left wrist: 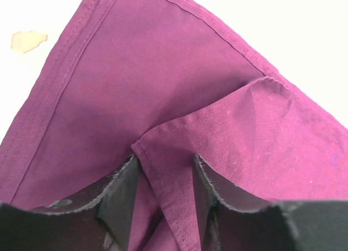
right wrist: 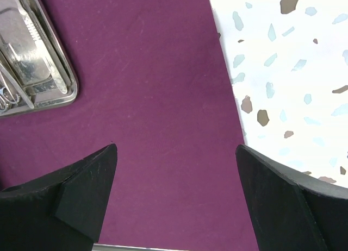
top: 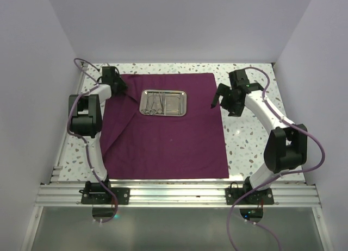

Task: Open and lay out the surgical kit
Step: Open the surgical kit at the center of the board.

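The surgical kit's dark purple cloth lies spread on the table, its left edge still folded over. On it at the back sits the shiny steel tray with slim silver instruments inside. My left gripper is at the cloth's far left corner. In the left wrist view its jaws stand half-closed astride a raised hemmed fold of cloth, with gaps still showing. My right gripper hovers open over the cloth's right edge, nothing between its fingers. The tray lies to its left.
The speckled terrazzo tabletop shows around the cloth. White walls close in at the left, back and right. An aluminium rail with both arm bases runs along the near edge.
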{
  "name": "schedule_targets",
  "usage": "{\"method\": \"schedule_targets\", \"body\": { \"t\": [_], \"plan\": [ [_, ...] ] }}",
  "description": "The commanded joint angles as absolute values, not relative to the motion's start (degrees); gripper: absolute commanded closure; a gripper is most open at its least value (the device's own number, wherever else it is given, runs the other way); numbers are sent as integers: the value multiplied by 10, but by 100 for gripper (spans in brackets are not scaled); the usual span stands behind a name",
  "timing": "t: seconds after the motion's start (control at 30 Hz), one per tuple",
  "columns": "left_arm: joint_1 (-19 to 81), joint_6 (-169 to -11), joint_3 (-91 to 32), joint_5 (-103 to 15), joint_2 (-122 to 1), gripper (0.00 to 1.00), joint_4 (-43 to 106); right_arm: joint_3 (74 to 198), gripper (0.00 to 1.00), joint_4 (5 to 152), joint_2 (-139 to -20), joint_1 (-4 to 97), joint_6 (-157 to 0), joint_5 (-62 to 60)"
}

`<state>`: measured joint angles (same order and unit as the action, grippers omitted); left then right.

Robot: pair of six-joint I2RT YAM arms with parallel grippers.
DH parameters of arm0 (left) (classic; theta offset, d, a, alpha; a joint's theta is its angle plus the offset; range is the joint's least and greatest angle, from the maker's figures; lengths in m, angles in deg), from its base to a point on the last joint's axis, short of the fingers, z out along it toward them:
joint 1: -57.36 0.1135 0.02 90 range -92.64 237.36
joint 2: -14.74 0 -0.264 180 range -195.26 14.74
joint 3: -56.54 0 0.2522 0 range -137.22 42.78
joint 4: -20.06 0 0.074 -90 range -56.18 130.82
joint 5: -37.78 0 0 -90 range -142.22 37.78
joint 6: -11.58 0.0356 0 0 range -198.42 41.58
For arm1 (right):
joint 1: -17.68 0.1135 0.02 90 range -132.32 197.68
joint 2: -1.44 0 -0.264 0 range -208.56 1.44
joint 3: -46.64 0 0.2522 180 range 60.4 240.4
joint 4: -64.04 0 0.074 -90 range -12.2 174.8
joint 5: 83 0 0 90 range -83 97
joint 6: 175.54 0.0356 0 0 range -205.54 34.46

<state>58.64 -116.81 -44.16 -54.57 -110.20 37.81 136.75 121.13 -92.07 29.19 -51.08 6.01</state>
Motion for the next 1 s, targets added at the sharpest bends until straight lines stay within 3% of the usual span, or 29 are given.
{"method": "schedule_targets", "body": {
  "t": [0.0,0.33,0.43,0.57,0.87,0.97],
  "plan": [
    [590,-1161,-468,-538,-1112,54,365,1376,6,1214,-930,290,-517,63],
    [604,-1129,-513,-525,-1121,64,380,1373,7,1209,-944,291,-519,62],
    [612,-1117,-524,-525,-1121,74,381,1372,7,1206,-946,291,-520,62],
    [623,-1103,-544,-505,-1130,100,392,1372,7,1203,-952,290,-519,62],
    [628,-1083,-539,-474,-1131,100,351,1377,7,1199,-962,291,-517,61],
    [630,-1059,-568,-511,-1139,100,374,1380,7,1200,-966,291,-517,60]
  ]
}}
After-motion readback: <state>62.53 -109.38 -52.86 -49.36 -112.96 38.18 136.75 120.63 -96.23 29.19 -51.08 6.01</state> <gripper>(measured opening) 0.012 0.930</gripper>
